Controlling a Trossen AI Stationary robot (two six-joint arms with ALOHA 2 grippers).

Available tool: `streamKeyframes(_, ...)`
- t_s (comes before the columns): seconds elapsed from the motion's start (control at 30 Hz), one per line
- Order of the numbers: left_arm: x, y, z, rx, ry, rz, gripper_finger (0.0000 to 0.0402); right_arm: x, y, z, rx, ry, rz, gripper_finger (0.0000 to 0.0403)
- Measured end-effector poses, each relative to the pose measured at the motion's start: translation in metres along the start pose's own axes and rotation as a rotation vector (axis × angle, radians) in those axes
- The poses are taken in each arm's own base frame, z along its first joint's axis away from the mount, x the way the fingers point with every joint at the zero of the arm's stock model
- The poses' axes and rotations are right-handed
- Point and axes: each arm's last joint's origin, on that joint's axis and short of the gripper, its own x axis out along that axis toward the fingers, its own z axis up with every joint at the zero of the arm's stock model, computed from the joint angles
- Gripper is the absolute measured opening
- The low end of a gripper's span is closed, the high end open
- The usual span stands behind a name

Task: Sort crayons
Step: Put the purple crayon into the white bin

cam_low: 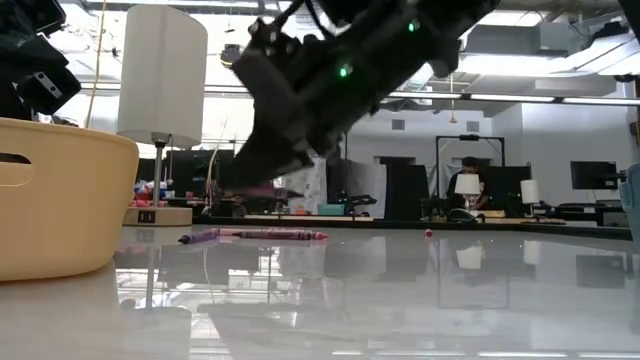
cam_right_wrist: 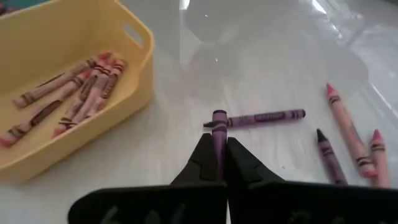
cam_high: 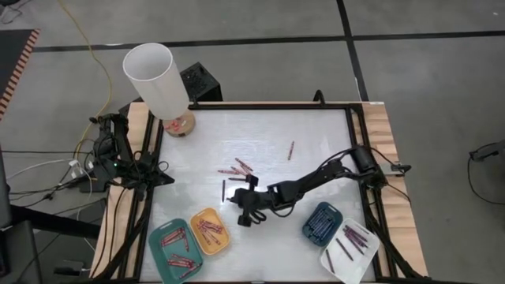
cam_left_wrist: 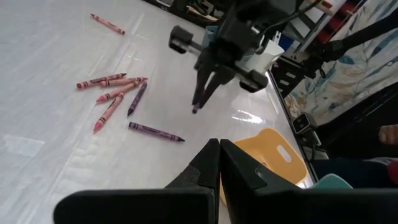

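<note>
The right pincer (cam_right_wrist: pixel 217 163) is clamped on a purple crayon (cam_right_wrist: pixel 218 134), its two dark fingers pressed flat against the stick's sides so that only the blunt upper end pokes out between them. In the left wrist view the same pincer (cam_left_wrist: pixel 200 102) hangs just above the white worktop (cam_high: pixel 316 134), the crayon's tip showing below the fingertips (whether it touches the surface I cannot tell). It sits over the middle of the worktop, near the yellow tray (cam_high: pixel 210 230), which holds a row of reddish crayons (cam_right_wrist: pixel 68 93).

Another purple crayon (cam_right_wrist: pixel 264 117) lies flat on the worktop just beyond the pincer, and a loose cluster of pink and purple crayons (cam_left_wrist: pixel 115 93) lies a little farther off, with one single crayon (cam_high: pixel 290 150) well apart from the rest.

The left pincer (cam_left_wrist: pixel 219 160) is closed with nothing in it, held off at the worktop's left edge.

A teal tray (cam_high: pixel 175 251), a dark-blue tray (cam_high: pixel 322 222) and a white tray (cam_high: pixel 349 249) along the near edge each hold crayons.
</note>
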Motion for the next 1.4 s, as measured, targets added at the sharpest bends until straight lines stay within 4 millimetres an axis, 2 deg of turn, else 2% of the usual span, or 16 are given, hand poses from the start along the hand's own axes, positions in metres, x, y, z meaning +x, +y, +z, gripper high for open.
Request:
streamKeyframes(0.23, 0.0, 0.0, 0.0, 0.0, 0.0, 0.0, 0.0, -0.024, 0.013, 0.024, -0.072, -0.128, 0.056, 0.0003)
streamKeyframes(0.43, 0.0, 0.0, 0.0, 0.0, 0.0, 0.0, 0.0, -0.035, 0.026, 0.034, -0.103, -0.238, 0.098, 0.0003)
streamKeyframes(0.53, 0.0, 0.0, 0.0, 0.0, 0.0, 0.0, 0.0, -0.042, 0.032, 0.034, -0.109, -0.221, 0.109, 0.0003)
streamKeyframes(0.67, 0.0, 0.0, 0.0, 0.0, 0.0, 0.0, 0.0, -0.06, 0.039, 0.027, -0.055, -0.101, 0.089, 0.0003)
streamKeyframes(0.87, 0.0, 0.0, 0.0, 0.0, 0.0, 0.0, 0.0, -0.113, 0.05, 0.009, 0.099, 0.139, 0.013, 0.0003)
streamKeyframes(1.03, 0.0, 0.0, 0.0, 0.0, 0.0, 0.0, 0.0, -0.172, 0.059, -0.01, 0.275, 0.326, -0.059, 0.0003)
streamKeyframes(1.27, 0.0, 0.0, 0.0, 0.0, 0.0, 0.0, 0.0, -0.249, 0.069, -0.044, 0.482, 0.503, -0.198, 0.0004)
streamKeyframes(1.4, 0.0, 0.0, 0.0, 0.0, 0.0, 0.0, 0.0, -0.285, 0.07, -0.068, 0.561, 0.684, -0.345, 0.0005)
